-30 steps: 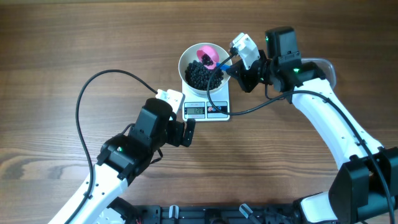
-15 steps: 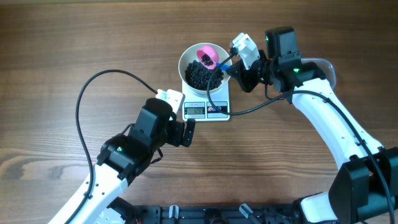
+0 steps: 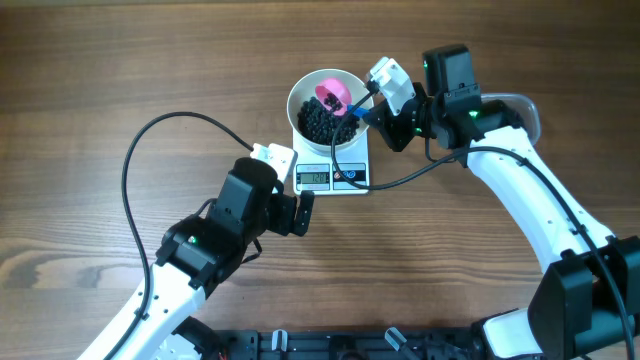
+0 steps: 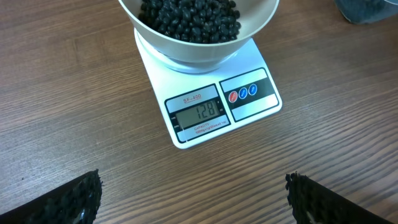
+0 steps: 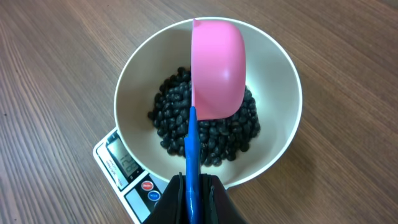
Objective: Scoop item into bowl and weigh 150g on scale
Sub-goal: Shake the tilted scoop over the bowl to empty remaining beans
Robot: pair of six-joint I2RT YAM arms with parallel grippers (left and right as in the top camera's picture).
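Many small black beans [image 5: 171,124] heap in round white bowl [image 5: 283,134] on flat white scale [image 4: 252,107]; right gripper [image 5: 190,186] clamps blue-handled pink plastic scoop [image 5: 217,68] inside bowl rim; left gripper [image 4: 193,198] spread wide, near scale's front edge, apart.

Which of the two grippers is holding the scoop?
The right gripper, shut on the blue-handled pink scoop; the left gripper is open and empty.

in the left wrist view, the small flat white rectangular kitchen scale [image 4: 163,87] carries the model mark "sf-400" in small orange-red letters just above its grey digital display [image 4: 198,112]. the display shows the dark digits "128". a line of tiny print under the display is too small to read. in the overhead view the digits can just be made out.
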